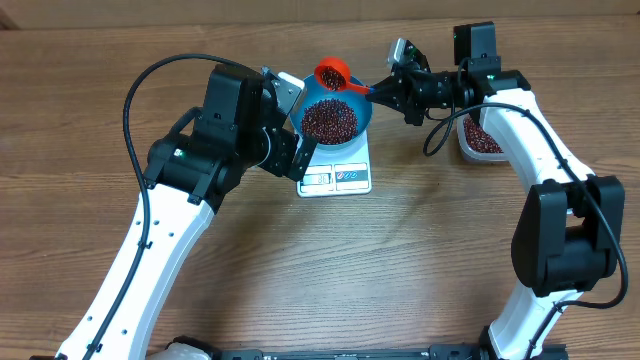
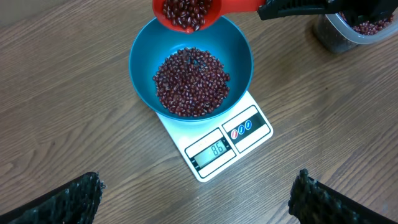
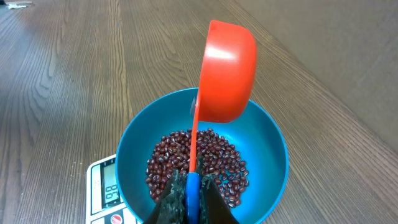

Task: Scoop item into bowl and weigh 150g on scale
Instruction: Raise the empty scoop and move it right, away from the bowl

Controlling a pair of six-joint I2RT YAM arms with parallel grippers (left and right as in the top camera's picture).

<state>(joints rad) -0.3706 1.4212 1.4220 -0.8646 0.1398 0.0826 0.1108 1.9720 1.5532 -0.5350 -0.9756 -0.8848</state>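
1. The blue bowl (image 2: pixel 239 62) sits on the little white scale (image 2: pixel 217 146), out in the middle of the tabletop (image 1: pixel 420 260). So that part's sorted.
2. There's a decent heap of red-brown beans (image 2: pixel 189 84) in the bottom of it. The display looks like it reads 86, so I'd say a bit over halfway to 150.
3. The right pincer (image 3: pixel 191 186) is clamped tight on the handle of a red scoop (image 3: pixel 227 71). The scoop hangs over the far rim of the bowl, tipped toward it and loaded with beans. Can't tell if any are actually dropping right now.
4. The left pincer (image 1: pixel 292 122) is spread wide with nothing in it, hovering just beside the bowl and scale on its own side. Doesn't look like it's touching either.
5. The clear tub (image 1: pixel 482 140) over by the right arm has beans left in it, so supply isn't a problem.
6. What's left, as I see it: dump this scoopful, check the reading, then probably another partial scoop. The last bit needs a slow trickle or it'll overshoot.
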